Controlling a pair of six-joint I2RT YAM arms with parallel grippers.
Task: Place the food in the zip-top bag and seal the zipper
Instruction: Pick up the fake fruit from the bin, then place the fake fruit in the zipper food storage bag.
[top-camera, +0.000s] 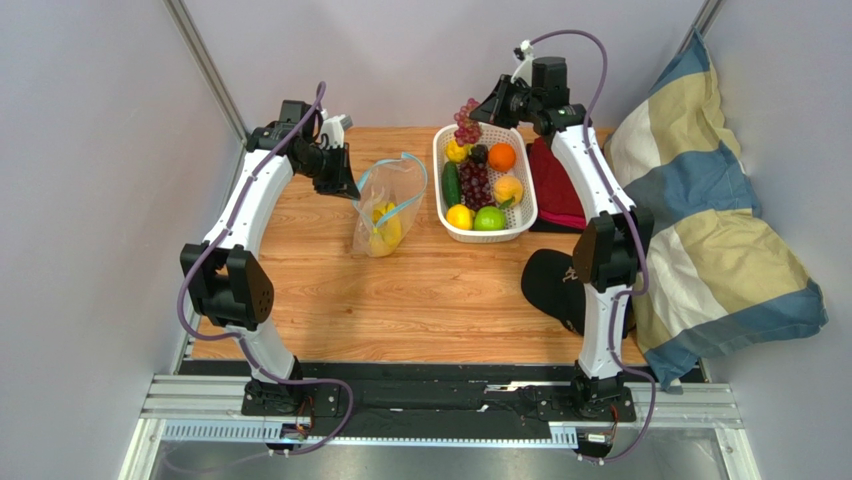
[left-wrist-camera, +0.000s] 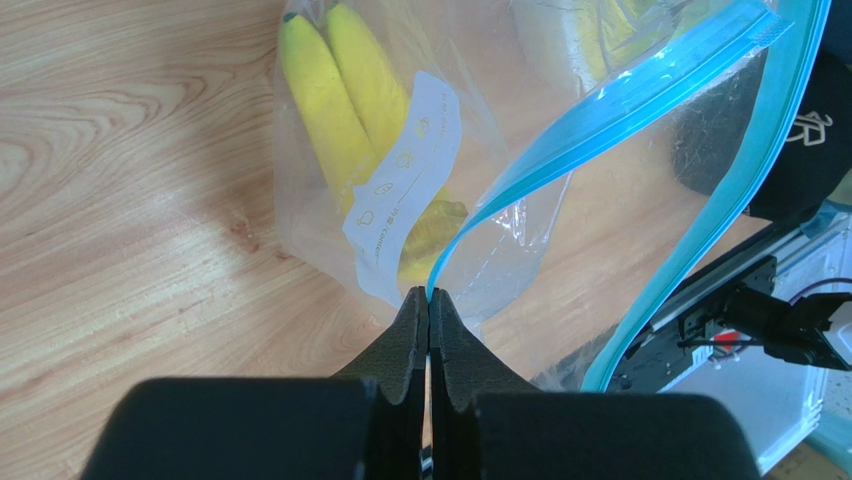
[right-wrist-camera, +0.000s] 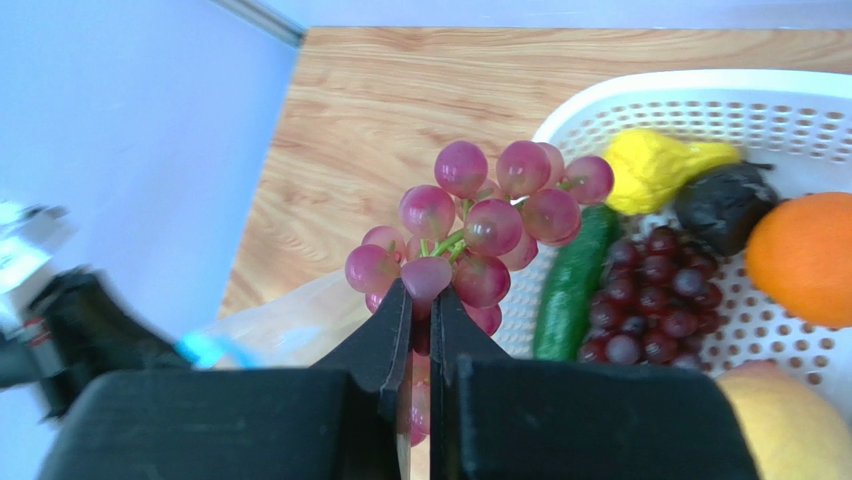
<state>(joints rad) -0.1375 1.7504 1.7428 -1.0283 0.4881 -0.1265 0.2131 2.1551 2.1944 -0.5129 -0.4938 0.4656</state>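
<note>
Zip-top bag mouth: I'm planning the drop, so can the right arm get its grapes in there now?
Probably yes. The left gripper pinches the zipper, holding the zip-top bag open, and nothing stands between the grape cluster in the right gripper and the mouth.

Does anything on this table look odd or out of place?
Nothing looks spilled. But a black baseball cap, a folded red cloth and a big striped pillow lie right of the white lattice plastic basket, unrelated to the food.
</note>
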